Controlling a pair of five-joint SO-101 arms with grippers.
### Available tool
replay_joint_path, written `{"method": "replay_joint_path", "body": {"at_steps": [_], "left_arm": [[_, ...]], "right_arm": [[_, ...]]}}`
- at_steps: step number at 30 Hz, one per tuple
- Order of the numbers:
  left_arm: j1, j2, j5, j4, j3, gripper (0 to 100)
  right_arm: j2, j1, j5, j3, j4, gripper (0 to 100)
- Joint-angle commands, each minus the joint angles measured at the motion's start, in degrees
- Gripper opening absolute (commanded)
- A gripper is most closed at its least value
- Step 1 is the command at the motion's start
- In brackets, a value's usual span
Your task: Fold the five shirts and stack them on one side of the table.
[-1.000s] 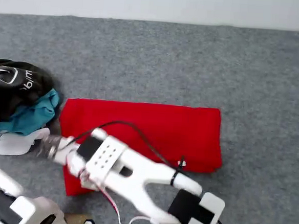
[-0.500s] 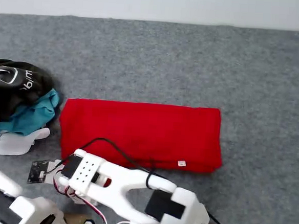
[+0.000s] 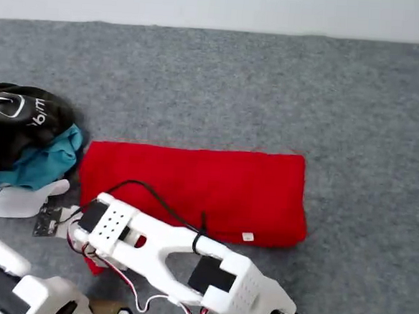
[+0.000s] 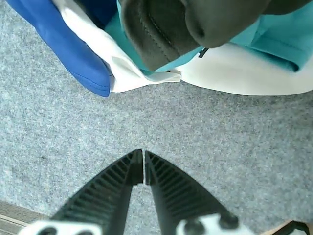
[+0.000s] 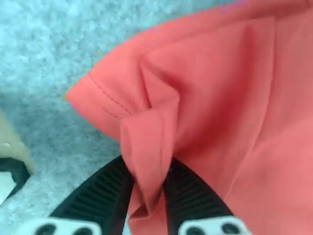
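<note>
A red shirt (image 3: 207,189) lies folded into a long rectangle in the middle of the grey table (image 3: 272,89). My right arm (image 3: 160,247) stretches across its near edge to its near-left corner. There my right gripper (image 5: 146,188) is shut on a bunched fold of the red shirt (image 5: 210,98). At the left edge lies a loose pile with a black shirt (image 3: 18,118), a teal shirt (image 3: 40,163) and a white shirt (image 3: 19,201). My left gripper (image 4: 144,169) is shut on nothing, hovering over bare mat just short of that pile, where a blue shirt (image 4: 63,44) also shows.
My left arm's base (image 3: 13,287) sits at the near-left corner, close beside the right arm. The table's wooden edge (image 4: 12,215) runs just behind the left gripper. Open mat lies to the right of the red shirt and beyond it.
My right arm has swung left and nearer, onto the red shirt's near-left corner. The whole red shirt has slid a little to the left and toward me.
</note>
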Motion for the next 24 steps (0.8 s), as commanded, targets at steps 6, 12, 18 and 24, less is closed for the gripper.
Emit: {"method": "replay_joint_path", "body": {"at_steps": [6, 12, 18, 24], "left_arm": [[-0.35, -3.6, -0.44, 0.62, -2.51, 2], [-0.09, -3.16, -0.44, 0.53, -2.51, 2], [0.62, -3.08, -0.26, 0.09, -2.42, 2], [2.02, -3.16, -0.26, 0.09, -0.92, 2]], "right_arm": [[-5.49, 4.62, 3.25, -0.88, 0.4, 1.0], [-10.15, 11.21, 4.75, -1.67, -0.13, 1.0], [-8.4, 14.46, 6.51, -8.44, -0.22, 1.0], [-3.21, 16.84, 6.51, -17.05, 0.4, 1.4]]}}
